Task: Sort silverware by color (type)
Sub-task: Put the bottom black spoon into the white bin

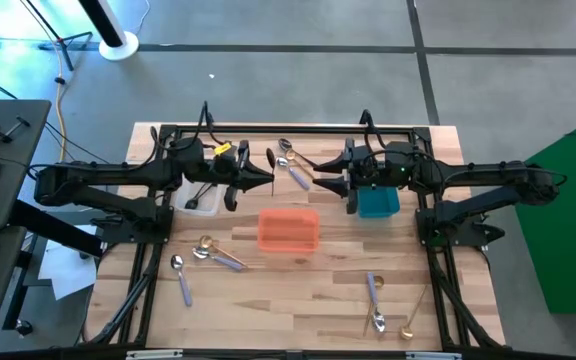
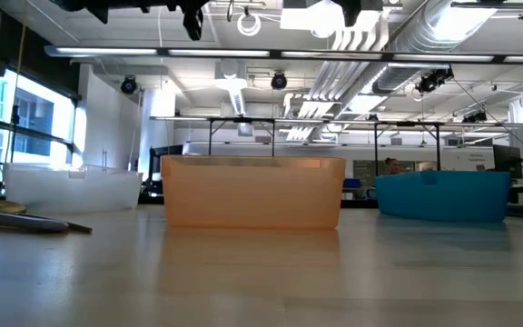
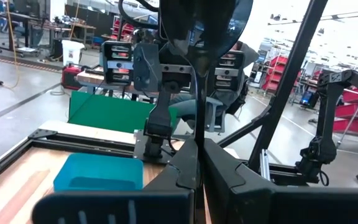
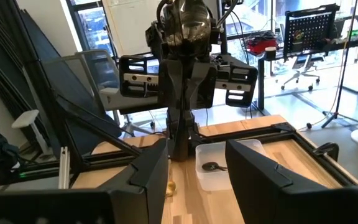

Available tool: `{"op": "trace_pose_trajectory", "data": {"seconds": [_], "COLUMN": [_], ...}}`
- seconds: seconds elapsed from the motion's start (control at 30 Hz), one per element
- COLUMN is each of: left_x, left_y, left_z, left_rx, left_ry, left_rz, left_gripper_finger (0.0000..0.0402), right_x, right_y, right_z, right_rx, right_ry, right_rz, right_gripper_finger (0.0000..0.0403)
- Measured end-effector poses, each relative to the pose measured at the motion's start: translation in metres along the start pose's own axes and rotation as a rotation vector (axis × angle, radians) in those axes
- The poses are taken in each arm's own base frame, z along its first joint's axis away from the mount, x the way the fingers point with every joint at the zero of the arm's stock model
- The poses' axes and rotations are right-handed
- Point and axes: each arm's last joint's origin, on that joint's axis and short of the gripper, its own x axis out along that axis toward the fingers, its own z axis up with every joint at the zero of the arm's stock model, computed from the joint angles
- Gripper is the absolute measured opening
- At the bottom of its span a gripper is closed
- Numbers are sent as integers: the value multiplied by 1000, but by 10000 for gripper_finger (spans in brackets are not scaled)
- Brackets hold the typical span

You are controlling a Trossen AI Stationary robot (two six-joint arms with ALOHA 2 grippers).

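- Step in hand: a glossy black spoon (image 3: 204,31) is being carried in the air, just behind the orange bin (image 1: 288,245), on the side away from the table's front edge.
- The left gripper (image 1: 266,182) is closed tight on that spoon's handle. The bowl stands up above the fingers and well clear of the table.
- The right gripper (image 1: 320,185) hovers beside it, also behind the orange bin and nose to nose with the left one. Its fingers are partly open with nothing between them.
- The clear bin (image 1: 206,203), to the left of the orange bin and slightly behind it, already has a dark spoon lying inside, so it looks like the place for black ones.
- The teal bin (image 1: 378,208) sits to the right of the orange bin, under the right arm.
- Other spoons lie loose: a lavender-handled one, a gold one and a black one behind the orange bin, a gold one (image 1: 206,247) and a silver one (image 1: 181,277) in front of it to the left, and more (image 1: 374,298) in front to the right.
- Next move, as I judge it: swing the left gripper away from the orange bin over the clear bin, lower it, then release.
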Motion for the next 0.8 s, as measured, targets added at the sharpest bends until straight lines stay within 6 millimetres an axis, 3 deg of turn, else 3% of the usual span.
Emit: {"op": "trace_pose_trajectory", "data": {"seconds": [0.8], "left_x": [0], "left_y": [0], "left_z": [0], "left_rx": [1], "left_ry": [-1], "left_rz": [-2], "left_gripper_finger": [0], "right_x": [0], "right_y": [0], "right_z": [0], "right_rx": [-29], "right_ry": [0], "right_rz": [-2], "right_gripper_finger": [146]}}
